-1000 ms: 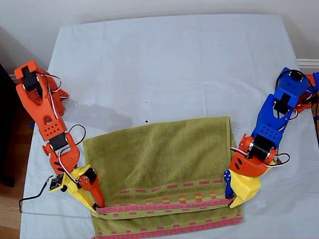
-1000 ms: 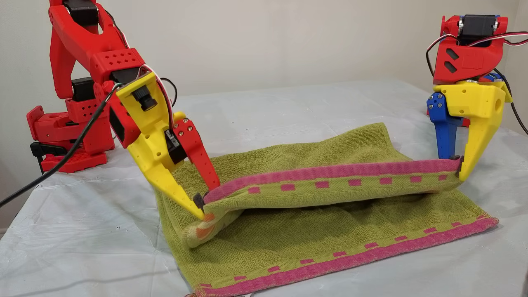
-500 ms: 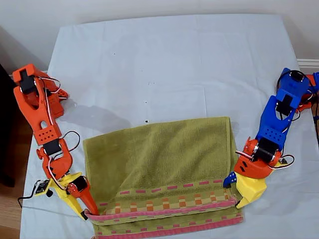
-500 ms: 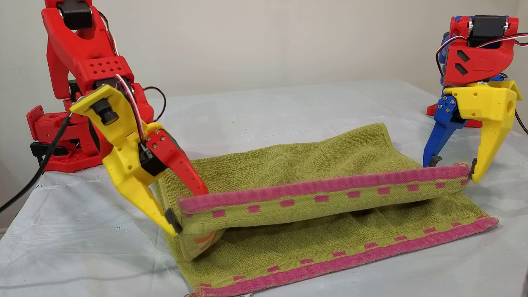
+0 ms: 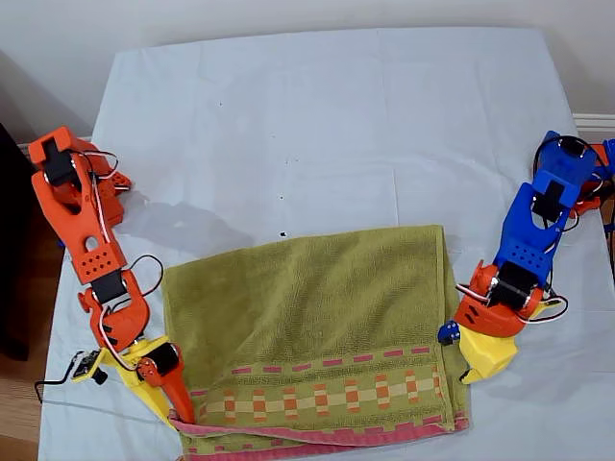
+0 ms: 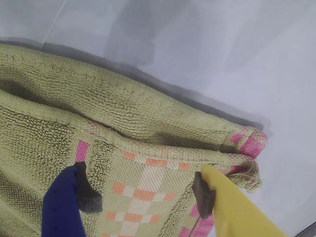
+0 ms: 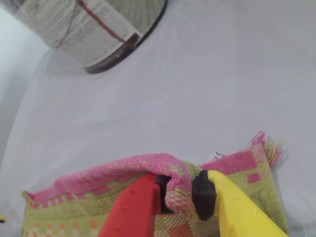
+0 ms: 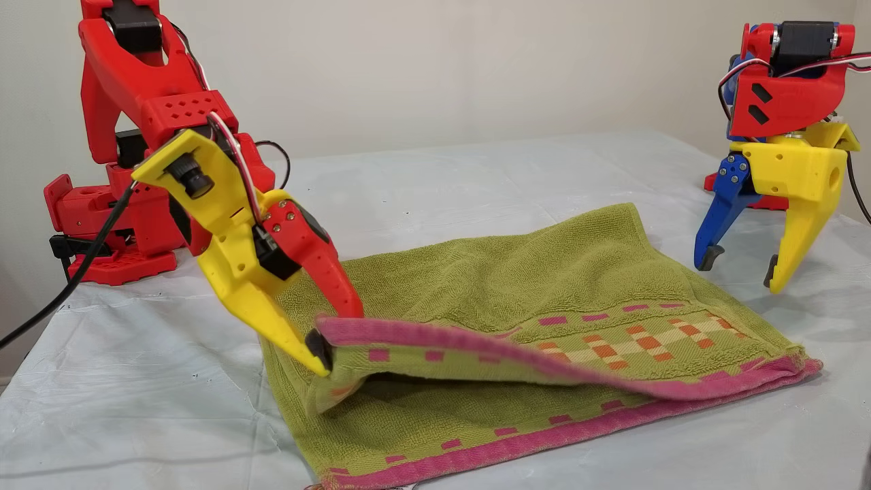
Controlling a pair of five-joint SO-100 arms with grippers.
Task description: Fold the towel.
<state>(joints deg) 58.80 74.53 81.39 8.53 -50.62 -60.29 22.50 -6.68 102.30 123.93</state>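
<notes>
- Exterior view: the towel lies doubled on the white tablecloth, near the view's bottom edge, long axis running from the view's left to its right. The fold line faces the far side of the table; the pink hems lie along the near side.
- My second gripper, red and yellow, is clamped on the upper layer's pink hem corner at the exterior view's left. In the other view that corner hangs clear above the lower layer.
- My first gripper, blue and yellow, stands spread wide and holds nothing. It hovers just above the towel's corner at the exterior view's right, where the upper hem lies down on the lower one.
- Governing relation: the upper hem slopes from the raised end at my second gripper down to the settled end under my first gripper. The held corner sits short of the lower hem, so the matching point lies toward the near table edge.
- Judgement: the fold is nearly complete; one corner remains to be laid and let go.
- Clearance: open tablecloth beyond the towel at both ends and on the far side. Little room on the near side. A cylindrical container shows in the second wrist view, well apart from the towel.
</notes>
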